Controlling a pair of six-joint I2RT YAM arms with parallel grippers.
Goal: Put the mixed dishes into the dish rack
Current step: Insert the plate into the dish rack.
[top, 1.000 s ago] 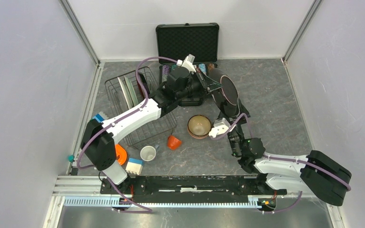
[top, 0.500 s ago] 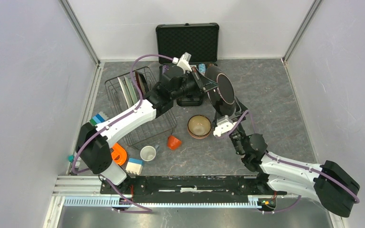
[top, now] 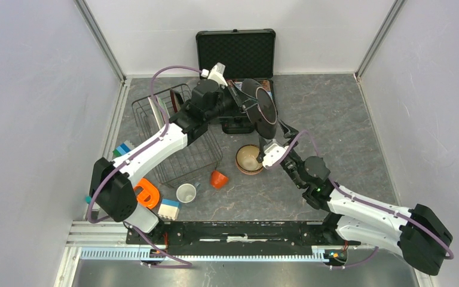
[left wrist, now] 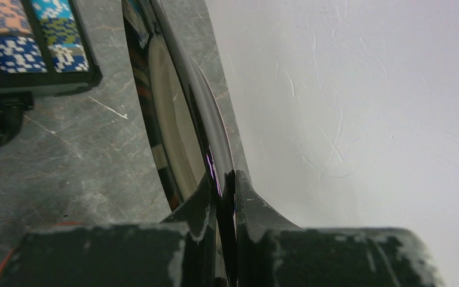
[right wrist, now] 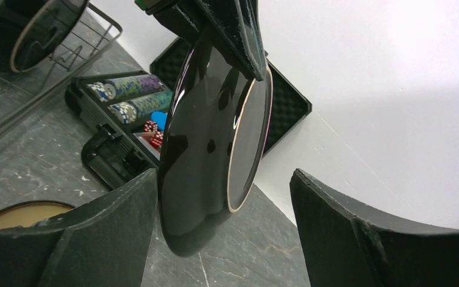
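While the grey desk (top: 340, 119) fills the middle of the top view, the dish rack (top: 206, 158) sits on its left part, a black wire basket with a few plates (top: 155, 113) standing on edge in its upper end. Above centre, against the back wall, the black case (top: 235, 54) lies open, its rows of poker chips showing in the right wrist view.

Just right of the rack and in front of the case, the dark plate (top: 260, 110) hangs on edge above the desk. The left gripper (top: 243, 98) pinches its rim, both fingers pressed flat to either face in the left wrist view. Below it, the right gripper (top: 284, 131) is spread wide, the plate's lower edge showing between its two fingers; whether they touch it I cannot tell.

Lower centre, the tan bowl (top: 250, 159) rests upright on the desk. Left of it lies the orange cup (top: 218, 179), tipped over, and the white cup (top: 186, 193) stands near the rack's lower corner.
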